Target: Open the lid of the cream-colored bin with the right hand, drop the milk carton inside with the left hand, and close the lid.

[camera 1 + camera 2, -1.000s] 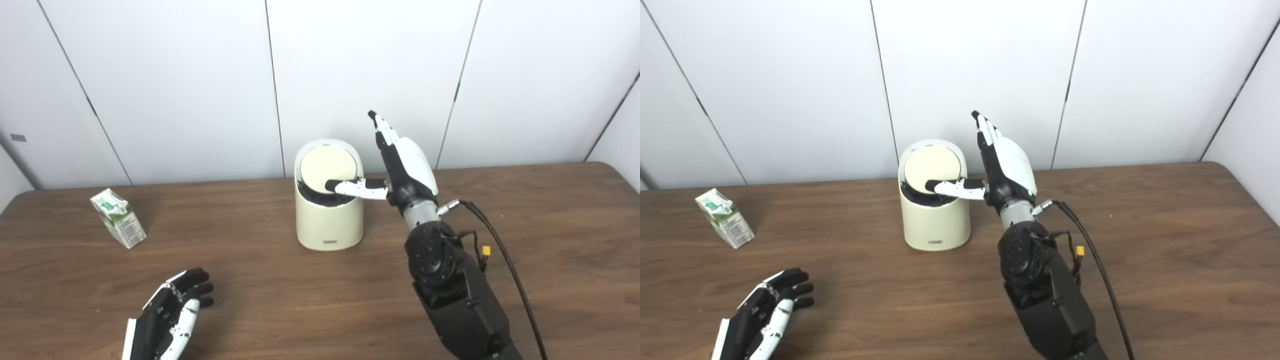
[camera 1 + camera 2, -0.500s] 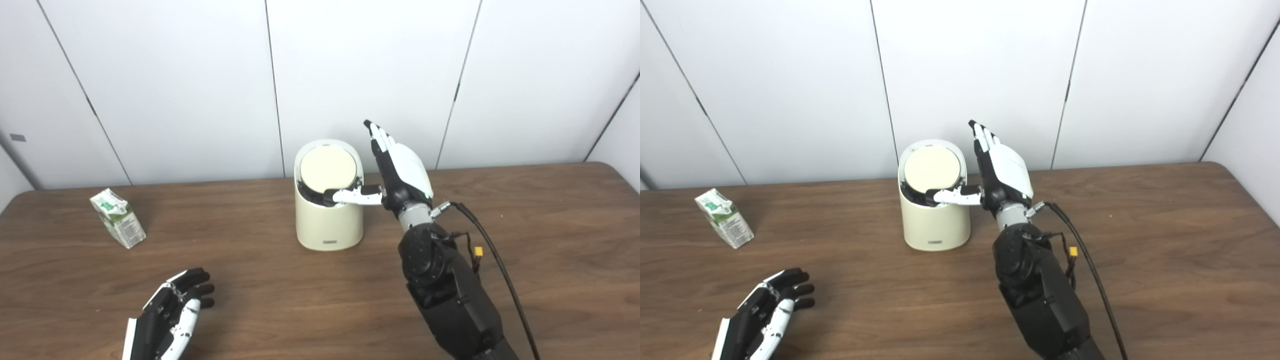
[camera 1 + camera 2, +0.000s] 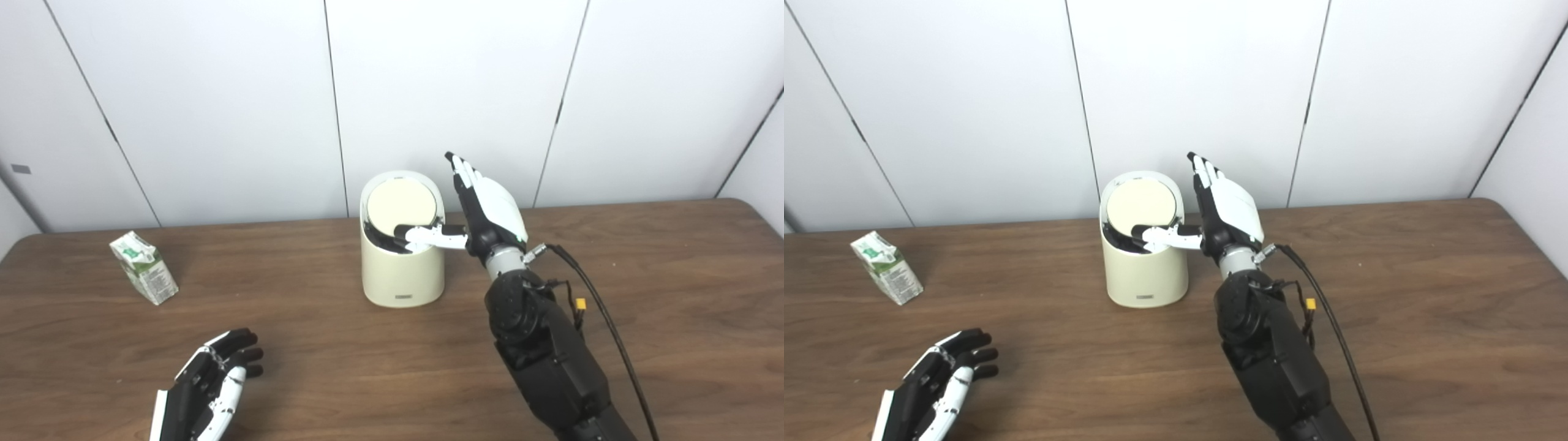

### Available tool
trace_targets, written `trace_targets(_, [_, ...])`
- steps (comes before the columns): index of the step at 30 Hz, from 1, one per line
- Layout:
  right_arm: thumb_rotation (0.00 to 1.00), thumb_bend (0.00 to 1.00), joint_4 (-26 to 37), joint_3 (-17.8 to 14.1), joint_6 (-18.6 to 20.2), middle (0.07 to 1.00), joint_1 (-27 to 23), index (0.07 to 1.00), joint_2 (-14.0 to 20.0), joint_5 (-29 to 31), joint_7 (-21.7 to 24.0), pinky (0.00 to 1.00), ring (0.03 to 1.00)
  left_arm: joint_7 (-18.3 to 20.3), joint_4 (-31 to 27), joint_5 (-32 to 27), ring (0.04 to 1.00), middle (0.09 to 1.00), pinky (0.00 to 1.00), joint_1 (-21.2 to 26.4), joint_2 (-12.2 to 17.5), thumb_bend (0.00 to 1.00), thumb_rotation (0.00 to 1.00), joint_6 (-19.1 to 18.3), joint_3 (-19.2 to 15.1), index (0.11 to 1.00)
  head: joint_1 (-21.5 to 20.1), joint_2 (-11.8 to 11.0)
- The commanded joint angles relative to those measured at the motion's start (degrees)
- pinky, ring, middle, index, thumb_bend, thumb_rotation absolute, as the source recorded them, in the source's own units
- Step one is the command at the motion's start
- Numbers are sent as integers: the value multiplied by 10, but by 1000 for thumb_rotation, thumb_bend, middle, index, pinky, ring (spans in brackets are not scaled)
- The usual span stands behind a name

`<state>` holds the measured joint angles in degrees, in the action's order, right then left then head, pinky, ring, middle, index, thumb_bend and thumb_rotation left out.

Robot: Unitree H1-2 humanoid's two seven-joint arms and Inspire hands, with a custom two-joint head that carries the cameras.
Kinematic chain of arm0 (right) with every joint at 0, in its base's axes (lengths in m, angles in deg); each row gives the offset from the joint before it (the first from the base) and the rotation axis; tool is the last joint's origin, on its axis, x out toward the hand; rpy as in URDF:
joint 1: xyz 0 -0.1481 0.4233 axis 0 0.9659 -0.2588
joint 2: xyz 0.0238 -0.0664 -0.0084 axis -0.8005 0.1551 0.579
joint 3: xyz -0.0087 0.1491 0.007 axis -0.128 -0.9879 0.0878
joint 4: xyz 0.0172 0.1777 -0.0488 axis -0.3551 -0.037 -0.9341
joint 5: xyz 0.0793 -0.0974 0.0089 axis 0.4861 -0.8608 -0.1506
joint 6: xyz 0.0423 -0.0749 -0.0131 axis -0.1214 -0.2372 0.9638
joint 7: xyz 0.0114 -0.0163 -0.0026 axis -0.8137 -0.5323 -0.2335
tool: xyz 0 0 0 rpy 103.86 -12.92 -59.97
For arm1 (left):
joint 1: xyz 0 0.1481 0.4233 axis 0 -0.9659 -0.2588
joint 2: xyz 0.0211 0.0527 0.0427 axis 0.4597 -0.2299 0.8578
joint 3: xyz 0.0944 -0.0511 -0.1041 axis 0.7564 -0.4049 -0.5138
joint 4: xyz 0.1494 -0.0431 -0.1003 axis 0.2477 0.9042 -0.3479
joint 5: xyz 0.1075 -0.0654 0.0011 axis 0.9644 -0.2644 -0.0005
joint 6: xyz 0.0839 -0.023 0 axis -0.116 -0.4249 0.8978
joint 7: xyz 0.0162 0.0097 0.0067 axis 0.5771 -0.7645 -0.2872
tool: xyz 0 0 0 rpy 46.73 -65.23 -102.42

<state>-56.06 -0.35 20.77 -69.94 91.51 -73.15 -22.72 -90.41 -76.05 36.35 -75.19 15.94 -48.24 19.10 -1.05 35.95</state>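
Cream-colored bin (image 3: 402, 269), rounded and smooth, mid wood-grain bench (image 3: 674, 275); round lid (image 3: 402, 207) tilted ajar over a dark gap. Right hand (image 3: 484, 211) beside rim, fingers (image 3: 462, 174) straight, together, gripping nothing, thumb across opening. Milk carton (image 3: 144, 267) upright, far left. Left hand (image 3: 208, 383) partly open, empty, near front edge.

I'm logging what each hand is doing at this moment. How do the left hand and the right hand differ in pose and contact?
The right hand is raised beside the cream bin, fingers pointing up, thumb reaching across the front edge of the tilted lid. The left hand lies low over the table near the front edge, touching neither the bin nor the milk carton. The right hand is open, the left partly open, and both hold nothing.
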Motion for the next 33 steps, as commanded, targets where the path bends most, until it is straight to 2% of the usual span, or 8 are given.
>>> trace_targets(1, [688,838,8,-5,-8,1000,-32,989,1,0,-7,959,1000,-1,-20,0,677,717,623,-35,-11,330,313,7,2,711,0,0])
trace_targets(3, [753,849,5,-5,-9,1000,-33,986,2,0,-8,960,1000,-1,-20,-1,674,716,620,-35,-11,330,312,6,2,709,-1,0])
trace_targets(7, [795,843,0,-6,-8,1000,-37,982,1,0,-12,958,1000,-1,-20,-1,673,715,618,-35,-12,334,314,5,3,709,0,0])
trace_targets(20, [715,788,-14,0,-5,1000,-43,981,2,-6,-15,948,1000,-4,-23,3,677,716,621,-36,-15,331,309,6,5,709,1,2])
trace_targets(25, [598,828,-15,9,2,1000,-42,979,3,-29,-17,936,1000,-5,-21,6,674,715,623,-36,-15,331,309,8,6,709,1,2])
trace_targets(28, [466,849,-12,14,0,1000,-39,975,5,-35,-18,938,1000,-5,-21,5,675,714,622,-36,-14,326,309,8,6,710,1,3])
trace_targets(29, [381,871,-11,16,-1,997,-38,970,6,-37,-19,935,998,-5,-21,4,674,712,621,-36,-14,327,310,8,5,708,1,3])
trace_targets(33, [275,913,-12,26,0,983,-39,952,10,-53,-28,901,980,-5,-22,2,675,713,623,-35,-14,333,316,4,5,708,0,5])
